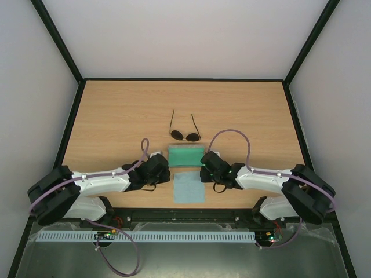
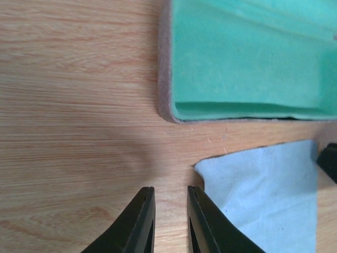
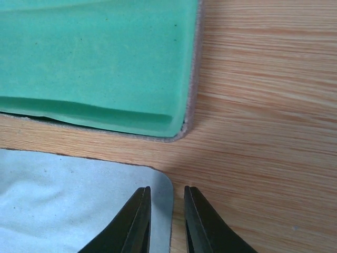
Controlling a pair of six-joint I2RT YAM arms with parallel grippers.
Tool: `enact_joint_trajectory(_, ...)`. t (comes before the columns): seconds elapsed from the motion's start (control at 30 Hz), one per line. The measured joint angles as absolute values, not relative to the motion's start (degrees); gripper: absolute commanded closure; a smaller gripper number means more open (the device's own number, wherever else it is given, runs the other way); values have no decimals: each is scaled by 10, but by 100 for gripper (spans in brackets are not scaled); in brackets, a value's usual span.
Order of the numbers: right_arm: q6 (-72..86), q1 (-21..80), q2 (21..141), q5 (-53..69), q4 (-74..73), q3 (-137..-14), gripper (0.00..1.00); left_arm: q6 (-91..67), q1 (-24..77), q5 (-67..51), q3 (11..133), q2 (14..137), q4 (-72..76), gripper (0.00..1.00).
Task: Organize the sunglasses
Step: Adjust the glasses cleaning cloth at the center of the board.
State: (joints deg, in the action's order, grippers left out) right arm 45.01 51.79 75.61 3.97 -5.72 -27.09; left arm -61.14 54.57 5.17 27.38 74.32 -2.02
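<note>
Tabletop (image 1: 116,116): wood, open case (image 1: 185,155).
Sunglasses (image 1: 184,135): just behind case.
Left gripper (image 2: 171,191): left of case, slightly parted, empty.
Right gripper (image 3: 167,190): right of case, slightly parted, empty.

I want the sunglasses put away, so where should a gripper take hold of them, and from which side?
Probably the bridge between the lenses of the sunglasses, from straight above: the temple arms lie unfolded, pointing toward the far edge, and the open case sits close on the near side.

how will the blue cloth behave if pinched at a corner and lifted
The cloth lies thin and flat, so it will probably hang limp. Its edge hugs the table, so pinching it may take a scrape. Pushed, it would likely bunch.
</note>
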Motion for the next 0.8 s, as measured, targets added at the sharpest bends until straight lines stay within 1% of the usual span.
enact_joint_trajectory(0.43,450,534,806,10,-45,-305,81,-611,561,50,300,785,-17,76)
enact_joint_trajectory(0.53,450,537,812,4,-38,-306,85,-611,561,50,300,787,-17,76)
enact_joint_trajectory(0.8,450,545,823,-14,-24,-307,91,-609,568,50,309,813,-11,74)
